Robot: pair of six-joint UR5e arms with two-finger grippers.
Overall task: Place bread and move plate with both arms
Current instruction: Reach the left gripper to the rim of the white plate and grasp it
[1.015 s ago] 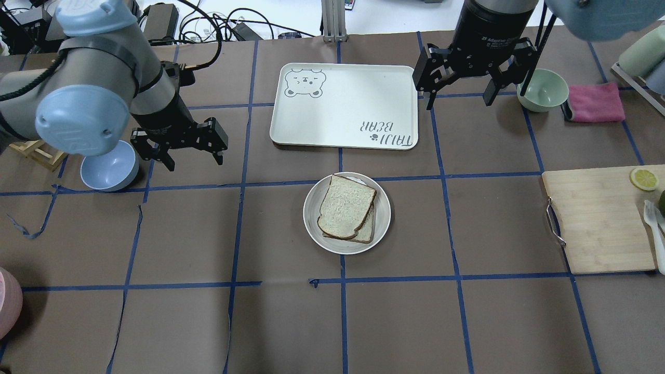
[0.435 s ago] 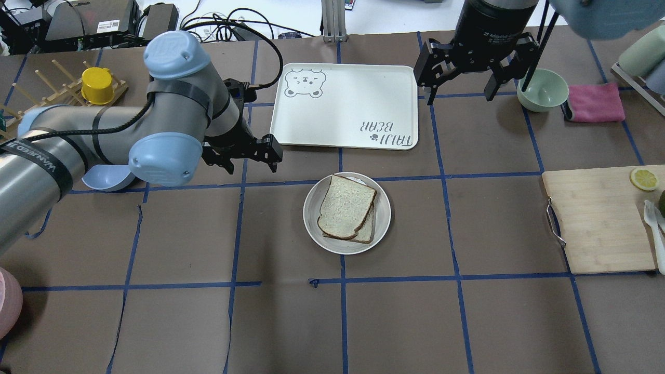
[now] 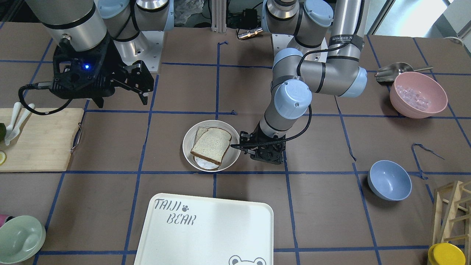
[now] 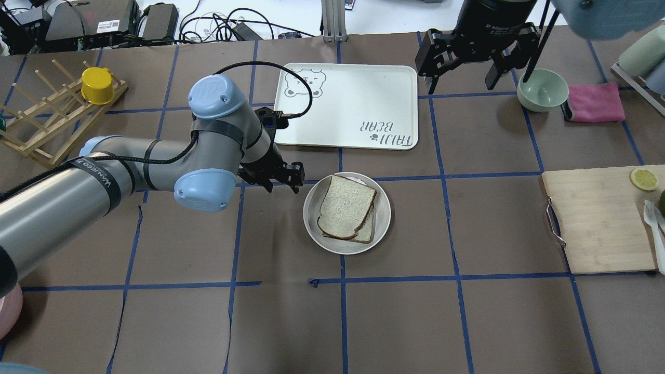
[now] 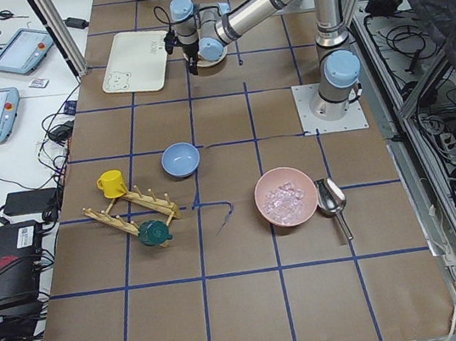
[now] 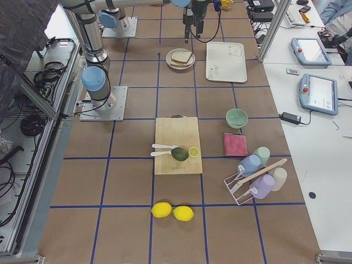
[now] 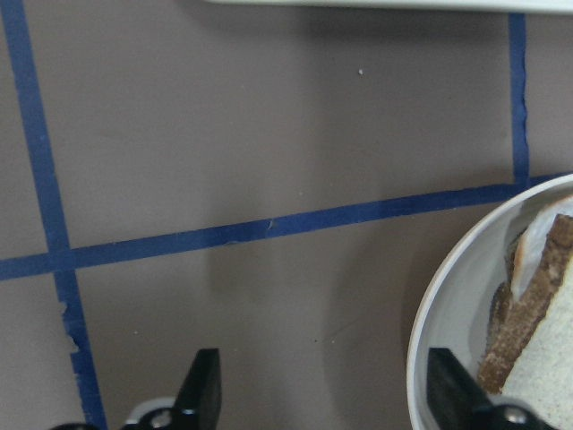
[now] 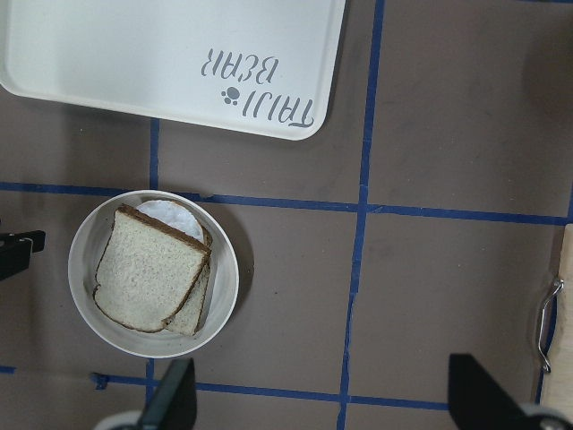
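The plate (image 4: 310,214) sits mid-table with the bread (image 4: 345,205), pale with a dark crust, lying on it over a second, tan slice (image 4: 368,229). My left gripper (image 4: 284,185) is open and empty, low at the plate's left rim. In the left wrist view its open jaws (image 7: 324,399) straddle bare table and the plate's rim (image 7: 445,309); the bread's crust (image 7: 528,300) shows at the right. My right gripper (image 4: 462,78) is open and empty, high beyond the tray's right corner. The right wrist view looks down on plate (image 8: 229,288) and bread (image 8: 148,269).
The white TAIJI BEAR tray (image 4: 345,106) lies just beyond the plate. A green bowl (image 4: 542,89) and pink cloth (image 4: 595,102) are far right, a cutting board (image 4: 597,218) right. A blue bowl (image 3: 389,180), a pink bowl (image 3: 417,94) and a wooden rack (image 4: 52,111) stand on the left side.
My left arm has swung from beside the blue bowl rightward and down to the plate's left rim. The right gripper has drifted slightly farther from the plate. Plate and bread have not moved.
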